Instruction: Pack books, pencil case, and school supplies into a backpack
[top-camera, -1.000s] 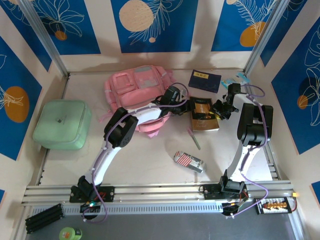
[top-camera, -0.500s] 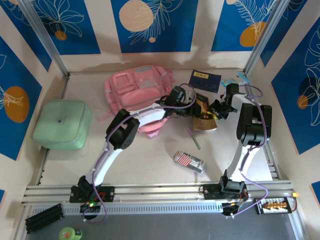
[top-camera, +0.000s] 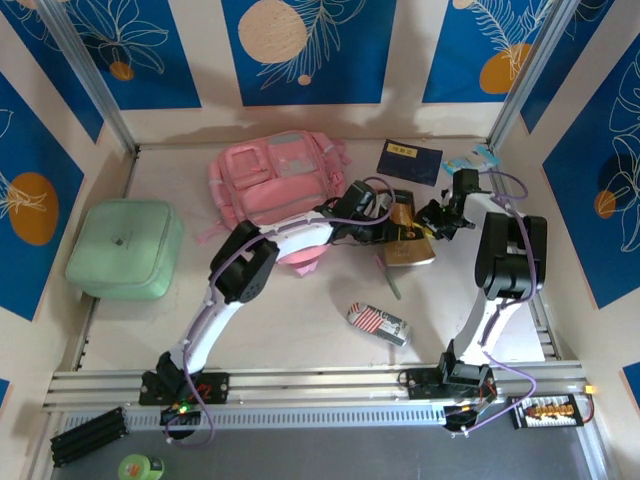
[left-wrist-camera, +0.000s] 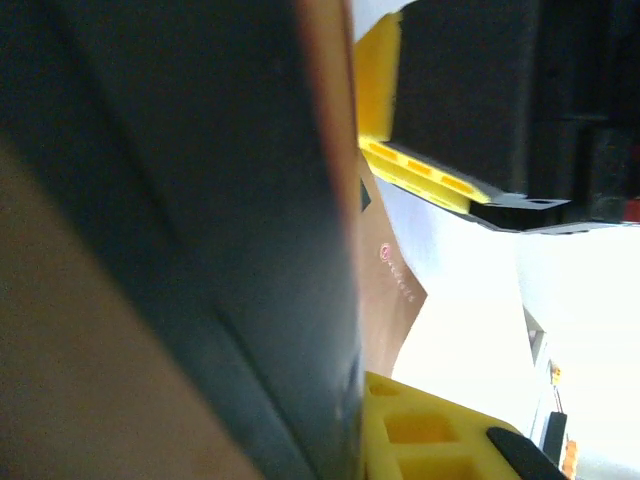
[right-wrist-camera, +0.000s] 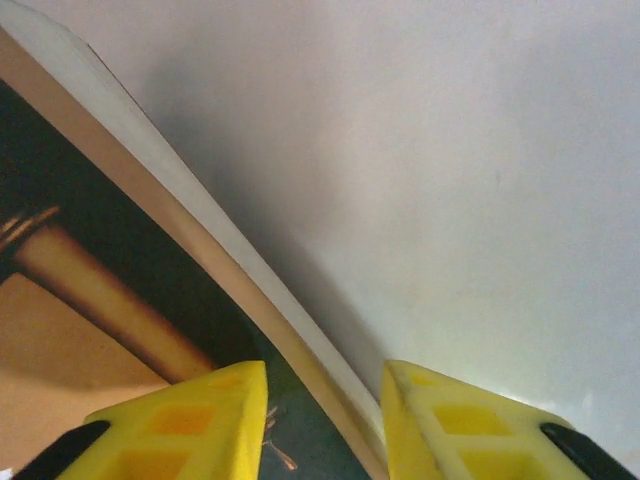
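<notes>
- The left tool is sitting at the 9 o'clock edge of the tan-and-black notebook. In the left wrist view the cover is showing between the yellow fingers, though it is unclear whether they are pinching it.
- The right tool is hovering at the notebook's 2 o'clock corner. Its jaws are standing apart, released, with the notebook's edge running between the tips.
- The notebook is lying askew on the table, with the pink backpack sitting near it at 10 o'clock.
- A navy book is resting at 12 o'clock from the notebook, apart from it.
- The green pen and the striped pencil case are lying at the notebook's 6 o'clock, the pen being the nearer.
- A mint-green case is sitting at the table's 9 o'clock side.
</notes>
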